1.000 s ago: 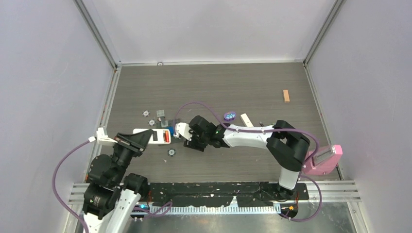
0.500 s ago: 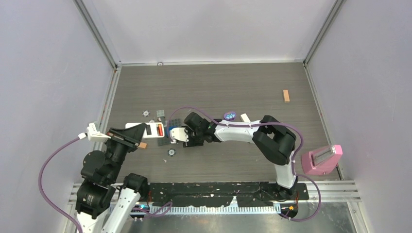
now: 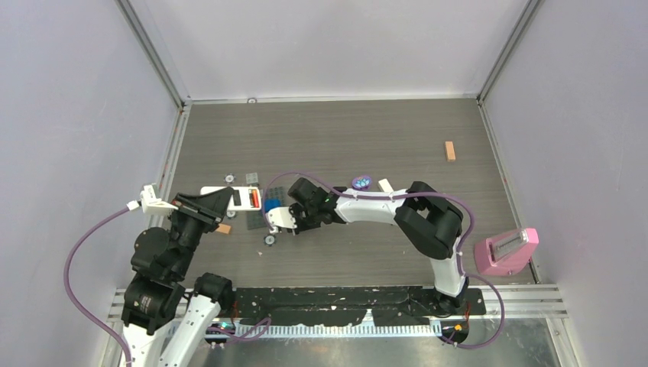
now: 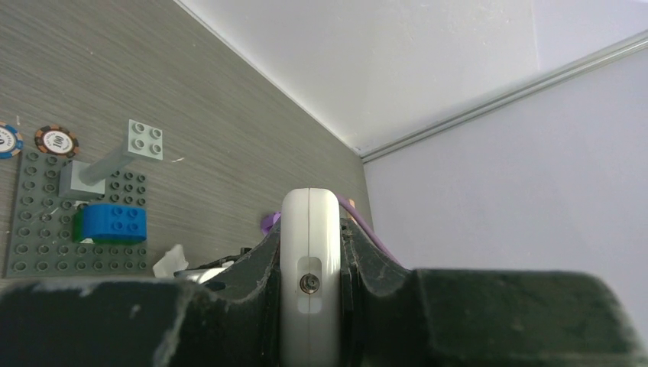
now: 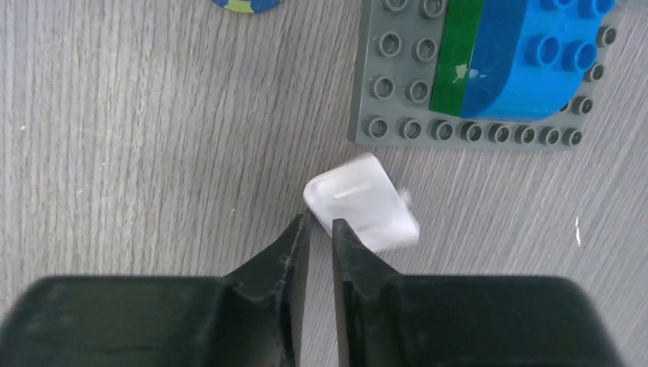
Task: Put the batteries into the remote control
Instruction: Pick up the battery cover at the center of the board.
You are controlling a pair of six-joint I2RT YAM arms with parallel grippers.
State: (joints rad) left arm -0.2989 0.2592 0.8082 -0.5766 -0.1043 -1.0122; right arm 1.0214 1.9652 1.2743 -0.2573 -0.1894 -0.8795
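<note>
ok so the remote control (image 3: pixel 243 197) is up in the left gripper (image 3: pixel 216 205), clamped hard. From the left wrist cam you're looking at it end-on, wedged between both fingers. From above, its long axis runs left-right across the table, with the free end pointing right toward the other arm. So the left arm is obviously the nearer 1, it's the one holding the thing. The right gripper (image 5: pixel 317 229) sits just off that free end, slightly nearer the arm bases, so the remote lies to its left. Its fingers are almost pinched together with only a thin slit showing. A small white piece (image 5: pixel 363 202) touches 1 fingertip, and I honestly can't tell if they've nipped its corner or are just next to it. My guess is it's the battery cover, but it's blurry. As for containers, there's a reddish battery (image 3: pixel 255 200) that looks seated in the bay at the remote's right end, though it's too tiny to be sure. I can spot another cell beside it. The grey baseplate (image 5: pixel 390 76) next to the white piece carries a blue brick (image 5: pixel 535 61) and a green brick (image 5: pixel 451 53). The pink bin (image 3: pixel 527 241) far right has something greyish in it, no idea what.
</note>
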